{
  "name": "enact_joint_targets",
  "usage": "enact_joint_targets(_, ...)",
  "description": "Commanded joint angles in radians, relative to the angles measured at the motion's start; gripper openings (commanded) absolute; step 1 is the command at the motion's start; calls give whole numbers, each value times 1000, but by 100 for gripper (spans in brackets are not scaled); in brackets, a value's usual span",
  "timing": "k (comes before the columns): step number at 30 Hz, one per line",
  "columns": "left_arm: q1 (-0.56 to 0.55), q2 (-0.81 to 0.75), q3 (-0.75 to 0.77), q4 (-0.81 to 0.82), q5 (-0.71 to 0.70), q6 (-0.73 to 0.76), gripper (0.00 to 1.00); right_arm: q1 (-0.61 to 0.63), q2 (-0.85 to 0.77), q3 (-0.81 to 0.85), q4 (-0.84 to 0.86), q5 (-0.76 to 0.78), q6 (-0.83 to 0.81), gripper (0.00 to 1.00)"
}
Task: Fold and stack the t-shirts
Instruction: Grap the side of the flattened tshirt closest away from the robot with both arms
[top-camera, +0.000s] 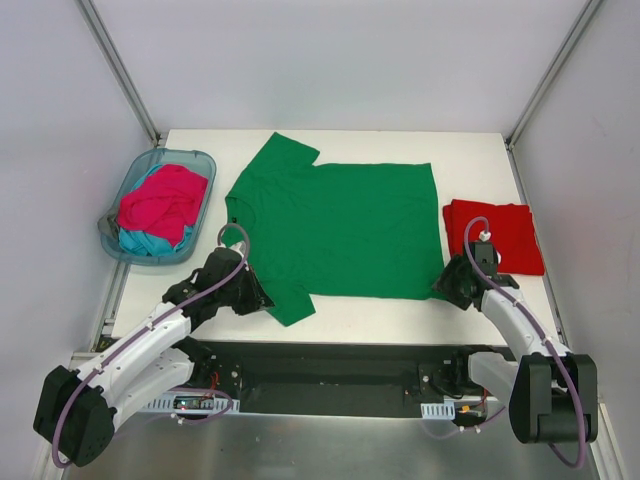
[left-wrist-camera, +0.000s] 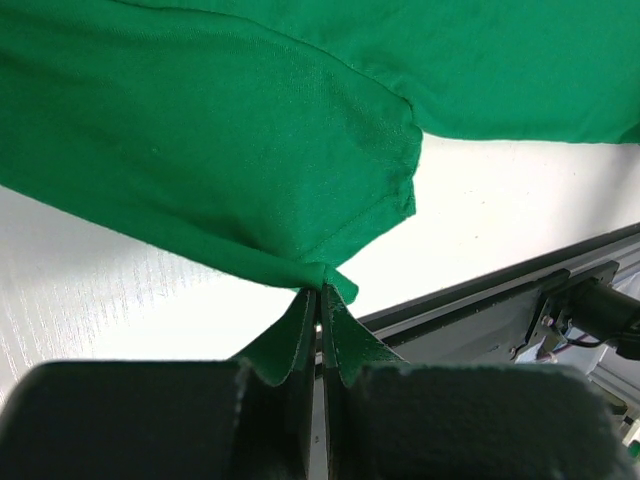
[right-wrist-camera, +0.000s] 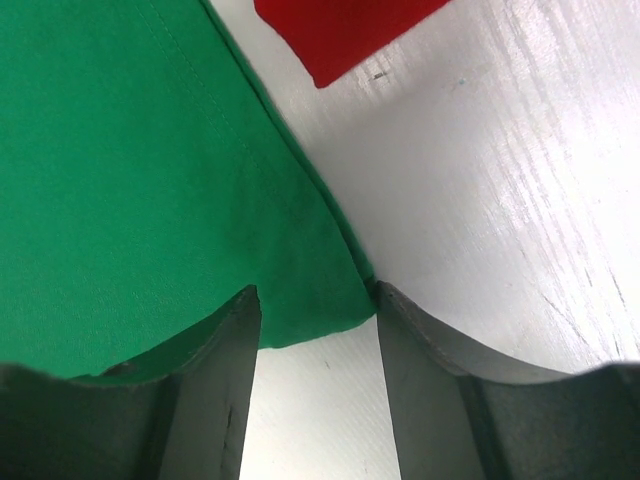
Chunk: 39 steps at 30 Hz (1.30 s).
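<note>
Left end effector (left-wrist-camera: 322, 300) clenches the green shirt (top-camera: 340, 230) by its near sleeve; I see the right end effector (right-wrist-camera: 315, 300) released, straddling the near hem corner.

The edge of the green t-shirt (left-wrist-camera: 250, 150) is held pinched between the closed jaws of the left gripper (left-wrist-camera: 321, 335), with the sleeve's cloth gathered to a point there. The white worktop (left-wrist-camera: 500, 210) is seen below the t-shirt, and a black rail (left-wrist-camera: 480, 295) to its lower right.
</note>
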<state>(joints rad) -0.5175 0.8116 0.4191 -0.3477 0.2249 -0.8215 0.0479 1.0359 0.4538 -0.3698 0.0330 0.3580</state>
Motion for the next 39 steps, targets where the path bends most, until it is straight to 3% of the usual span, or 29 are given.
enact_joint_targets(1,-4,4,41,16,1,19,0,-5,-17,-17,-11,1,7,50)
enact_joint_targets(12,-4,-29,30,16,7,7,0,-5,-48,-13,-27,-4,-13,36)
enact_joint_targets(17,-4,-60,26,15,16,7,0,-5,-76,-17,-32,-22,-37,19)
enact_joint_targets(21,-4,-139,-34,1,42,-47,0,-5,-103,-15,-86,-22,-65,13)
enact_joint_targets(22,-4,-169,-45,-20,54,-63,0,-5,-112,-15,-101,-22,-67,2)
enact_joint_targets(23,-4,-195,-51,-48,62,-83,0,-5,-125,-18,-112,-22,-70,0)
enact_joint_targets(30,-6,-405,-112,-230,68,-185,0,-5,-198,-36,-185,-109,-94,0)
enact_joint_targets(39,-6,-586,-140,-298,128,-245,0,-5,-333,-55,-282,-98,-62,0)
